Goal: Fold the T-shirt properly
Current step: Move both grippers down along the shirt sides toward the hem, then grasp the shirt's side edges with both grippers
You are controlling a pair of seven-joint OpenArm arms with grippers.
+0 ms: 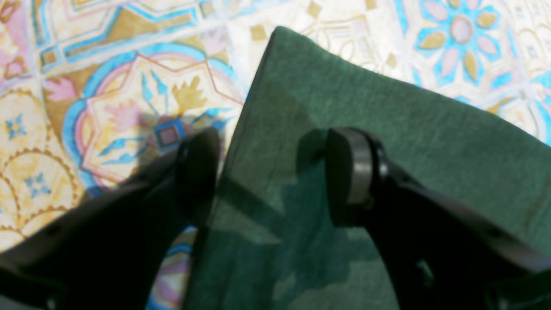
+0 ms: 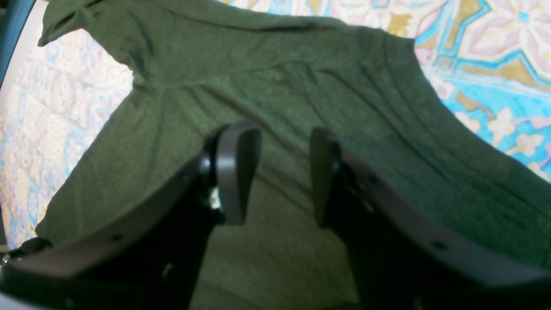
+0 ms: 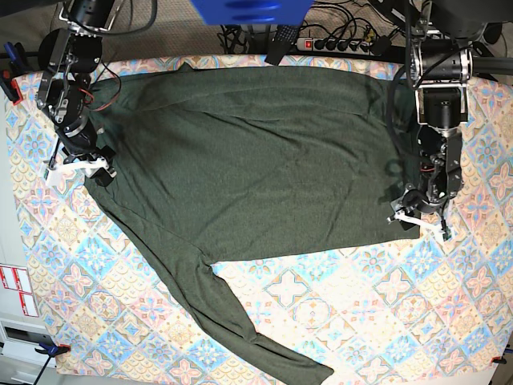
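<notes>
The dark olive T-shirt (image 3: 256, 160) lies spread flat on the patterned tablecloth (image 3: 385, 305). One long sleeve (image 3: 232, 321) trails toward the front edge. My left gripper (image 3: 414, 213) is at the shirt's right edge. In the left wrist view that gripper (image 1: 271, 172) stands open astride the T-shirt's (image 1: 387, 120) edge, one finger over the cloth and one over the fabric. At the shirt's left side, near the shoulder, my right gripper (image 3: 98, 168) hovers. In the right wrist view it (image 2: 280, 172) is part open well above the T-shirt (image 2: 258, 77), holding nothing.
A power strip (image 3: 337, 44) and cables lie behind the table's back edge. A blue object (image 3: 248, 12) hangs at the top. Clamps (image 3: 8, 84) pin the tablecloth at the left edge. Bare patterned cloth (image 3: 417, 321) shows at the front right.
</notes>
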